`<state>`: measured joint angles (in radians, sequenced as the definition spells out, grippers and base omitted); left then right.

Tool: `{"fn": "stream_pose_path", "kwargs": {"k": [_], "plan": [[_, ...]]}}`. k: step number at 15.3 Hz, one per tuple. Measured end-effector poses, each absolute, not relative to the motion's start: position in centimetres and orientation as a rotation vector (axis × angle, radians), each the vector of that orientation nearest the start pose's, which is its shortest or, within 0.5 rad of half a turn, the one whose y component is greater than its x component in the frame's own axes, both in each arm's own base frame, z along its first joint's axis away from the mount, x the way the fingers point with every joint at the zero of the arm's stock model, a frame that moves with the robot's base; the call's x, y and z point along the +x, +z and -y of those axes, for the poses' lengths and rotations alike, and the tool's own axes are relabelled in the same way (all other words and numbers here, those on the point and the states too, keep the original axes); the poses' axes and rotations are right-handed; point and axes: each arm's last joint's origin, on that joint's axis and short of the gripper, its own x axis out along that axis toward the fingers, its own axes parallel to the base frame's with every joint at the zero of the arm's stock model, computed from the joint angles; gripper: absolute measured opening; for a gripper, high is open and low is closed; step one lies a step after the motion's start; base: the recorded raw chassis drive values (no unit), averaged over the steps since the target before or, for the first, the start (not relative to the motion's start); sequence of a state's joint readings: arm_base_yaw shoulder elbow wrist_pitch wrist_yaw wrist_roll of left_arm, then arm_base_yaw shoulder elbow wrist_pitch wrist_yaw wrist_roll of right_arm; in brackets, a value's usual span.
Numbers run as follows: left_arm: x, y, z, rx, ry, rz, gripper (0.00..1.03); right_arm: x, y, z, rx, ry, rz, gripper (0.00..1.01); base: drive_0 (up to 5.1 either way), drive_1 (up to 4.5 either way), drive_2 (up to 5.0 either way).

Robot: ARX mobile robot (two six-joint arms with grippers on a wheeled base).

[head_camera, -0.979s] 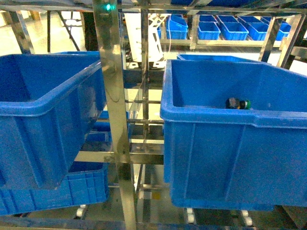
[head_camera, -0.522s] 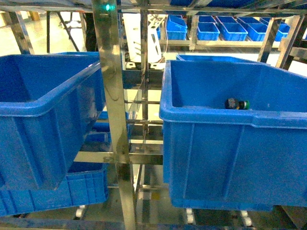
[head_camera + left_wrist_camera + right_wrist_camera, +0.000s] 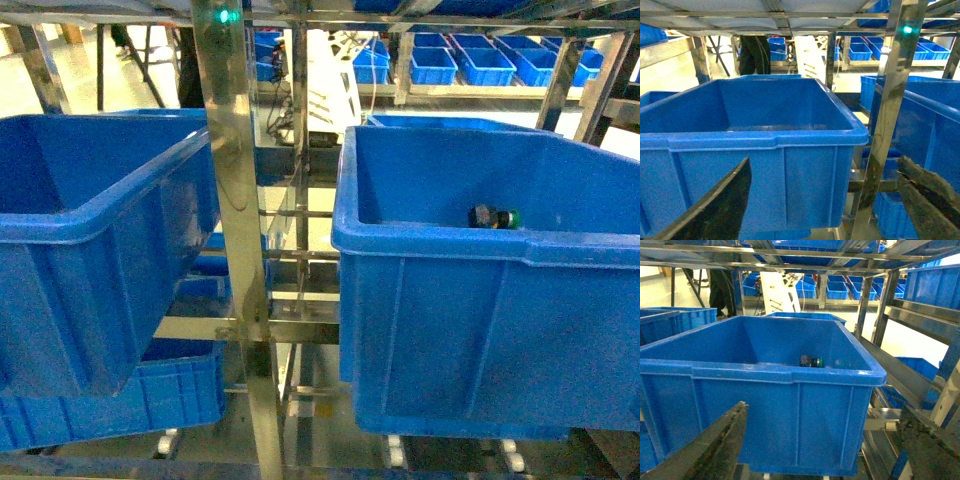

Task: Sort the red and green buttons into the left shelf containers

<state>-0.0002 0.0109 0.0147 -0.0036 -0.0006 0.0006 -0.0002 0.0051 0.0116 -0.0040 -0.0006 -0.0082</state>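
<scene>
A green button (image 3: pixel 495 216) lies on its side inside the right blue crate (image 3: pixel 430 245), near its far wall. The right wrist view shows the same green button (image 3: pixel 811 361) in that crate (image 3: pixel 765 372). The red button is out of view. The left blue crate (image 3: pixel 100 225) stands across a steel post, and what shows of its inside (image 3: pixel 765 140) holds nothing. My left gripper (image 3: pixel 823 160) is open in front of the left crate's near wall. My right gripper (image 3: pixel 822 407) is open in front of the right crate's near wall. Neither gripper shows in the head view.
A shiny steel upright (image 3: pixel 235 200) stands between the two crates, also seen as the post (image 3: pixel 890 100). More blue crates sit on the lower shelf (image 3: pixel 120 400). Small blue bins (image 3: pixel 470 65) line racks at the back. A slanted steel rail (image 3: pixel 900 375) runs right of the right crate.
The head view has drifted slightly, so the right crate sits a little further left. The green button has not moved in its crate.
</scene>
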Motion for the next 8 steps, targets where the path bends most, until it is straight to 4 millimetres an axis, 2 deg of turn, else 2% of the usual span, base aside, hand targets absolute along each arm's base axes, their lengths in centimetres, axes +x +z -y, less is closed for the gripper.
{"fn": "stream_pose_path", "kwargs": {"k": [1, 8], "plan": [[9.75, 16.73, 0.0, 0.001, 0.0, 0.0, 0.99, 9.73, 16.67, 0.0, -0.008, 0.0, 0.002, 1.0, 0.0, 0.0, 0.0], [9.75, 16.73, 0.0, 0.001, 0.0, 0.0, 0.98, 9.73, 16.67, 0.0, -0.008, 0.0, 0.002, 0.98, 0.0, 0.0, 0.0]]}}
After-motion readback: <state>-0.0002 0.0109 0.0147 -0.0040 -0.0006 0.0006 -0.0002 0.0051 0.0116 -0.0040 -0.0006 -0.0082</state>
